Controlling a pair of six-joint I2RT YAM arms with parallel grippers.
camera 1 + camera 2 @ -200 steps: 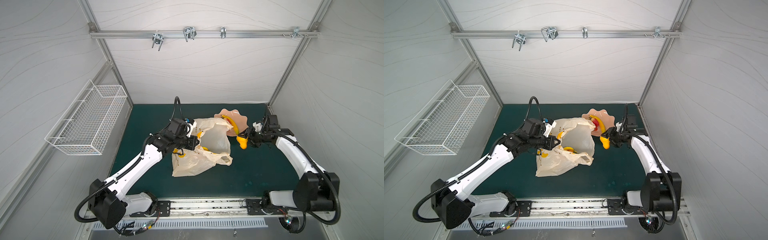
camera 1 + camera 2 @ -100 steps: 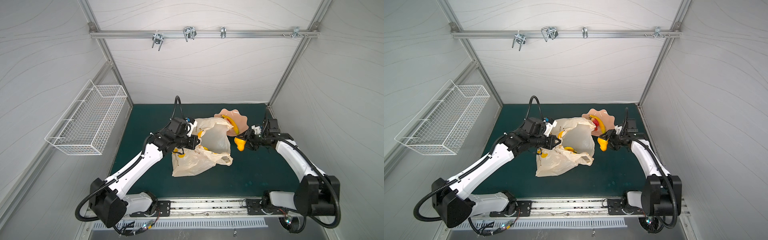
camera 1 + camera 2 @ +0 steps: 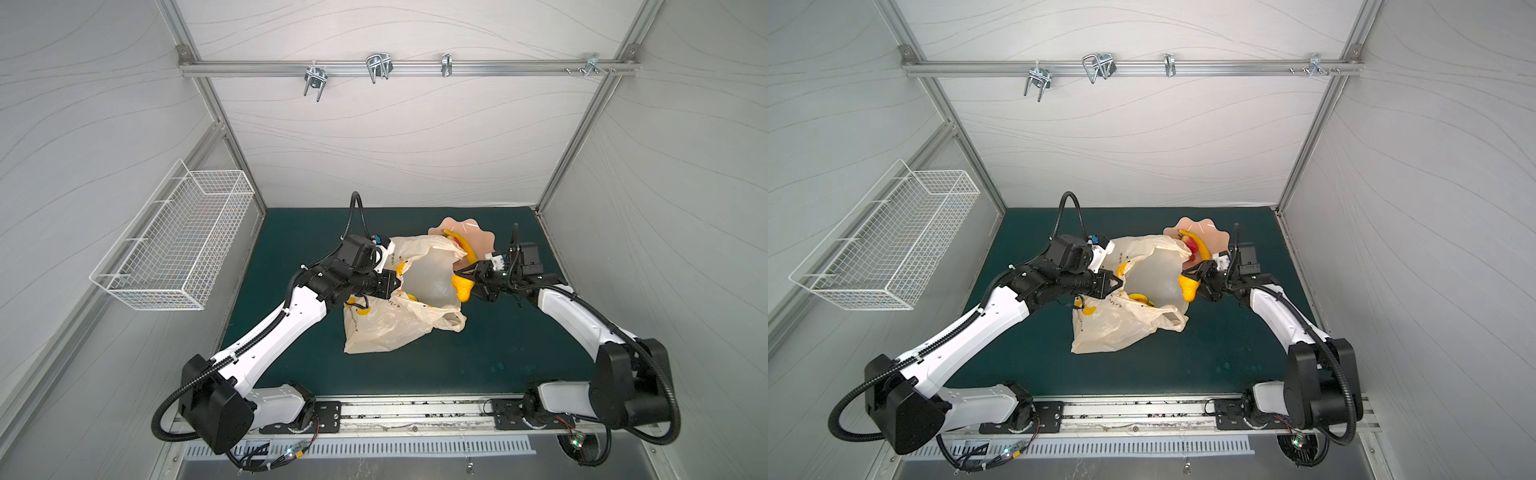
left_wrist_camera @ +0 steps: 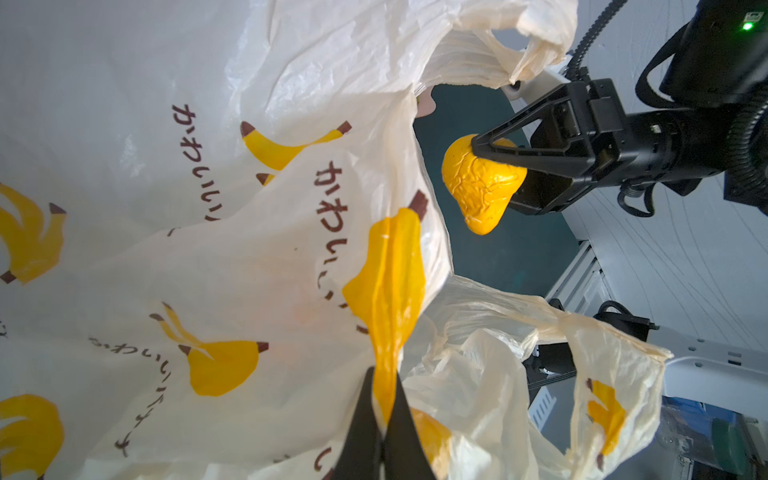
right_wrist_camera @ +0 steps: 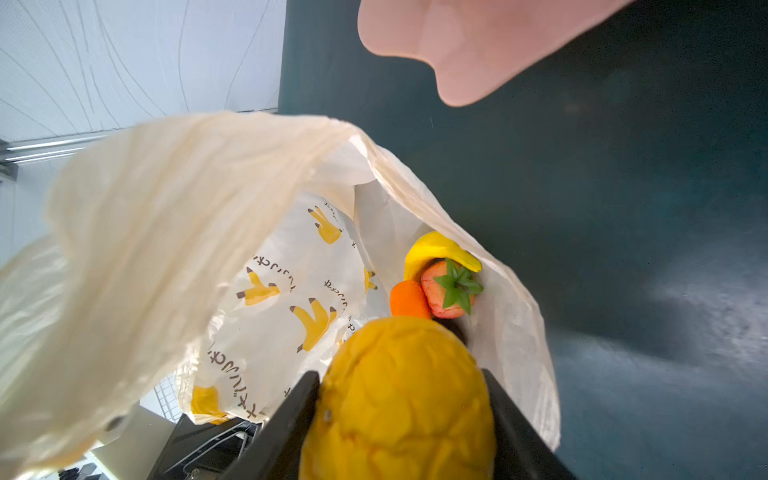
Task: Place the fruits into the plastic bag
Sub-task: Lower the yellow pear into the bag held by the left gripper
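Observation:
The cream plastic bag [image 3: 390,328] printed with bananas lies mid-mat with its mouth held up and open toward the right. My left gripper [image 4: 384,415] is shut on the bag's rim at a yellow print; in a top view it is at the mouth's left side [image 3: 1119,284]. My right gripper [image 3: 462,282] is shut on a lumpy yellow fruit [image 4: 478,187], at the right edge of the mouth. In the right wrist view that fruit [image 5: 403,399] fills the jaws. Beyond it, a banana [image 5: 440,249], a strawberry [image 5: 451,289] and an orange [image 5: 409,299] lie inside the bag.
A wavy pink dish [image 3: 480,237] behind the bag's right corner holds a yellow banana [image 3: 1201,248] and a red fruit [image 3: 1192,246]. A white wire basket [image 3: 178,245] hangs on the left wall. A rail with metal hooks [image 3: 378,68] crosses overhead.
My right gripper has carried the yellow fruit leftward, from beside the dish to the bag's mouth. The left gripper has kept its hold on the rim without moving.

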